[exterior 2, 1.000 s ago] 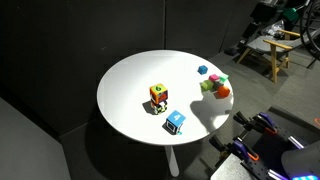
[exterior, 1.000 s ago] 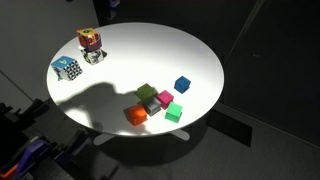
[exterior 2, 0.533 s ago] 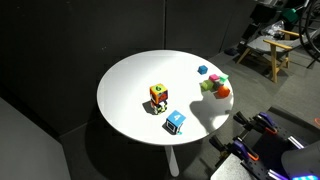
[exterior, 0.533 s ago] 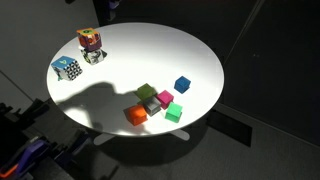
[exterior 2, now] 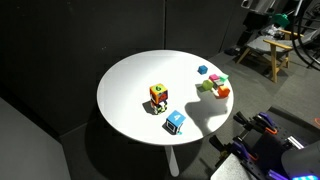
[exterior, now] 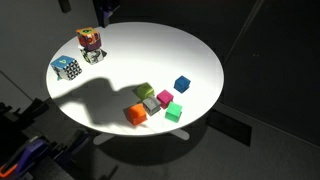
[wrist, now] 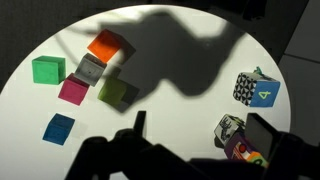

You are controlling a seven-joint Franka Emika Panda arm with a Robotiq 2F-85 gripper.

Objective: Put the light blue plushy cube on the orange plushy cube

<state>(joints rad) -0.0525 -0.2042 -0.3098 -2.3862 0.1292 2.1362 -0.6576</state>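
Observation:
The light blue plushy cube [exterior: 67, 68] sits near the table edge; it also shows in an exterior view [exterior 2: 175, 122] and in the wrist view [wrist: 255, 88]. The orange plushy cube [exterior: 91, 42] stands beside it, apart from it, in both exterior views [exterior 2: 158, 97]. In the wrist view it [wrist: 238, 140] is partly hidden behind one finger. My gripper [wrist: 200, 140] is open and empty, high above the table. Only dark parts of the arm show at the top edge of the exterior views.
The round white table [exterior: 190, 50] holds a cluster of small blocks: orange [wrist: 103, 45], green [wrist: 46, 69], pink [wrist: 74, 91], grey [wrist: 90, 70], olive [wrist: 118, 92] and dark blue [wrist: 59, 128]. The arm's shadow lies across the table. A wooden chair [exterior 2: 262, 52] stands beyond.
The arm has shifted slightly at the top of the exterior views, and its shadow moved a little. The cubes and blocks have not moved.

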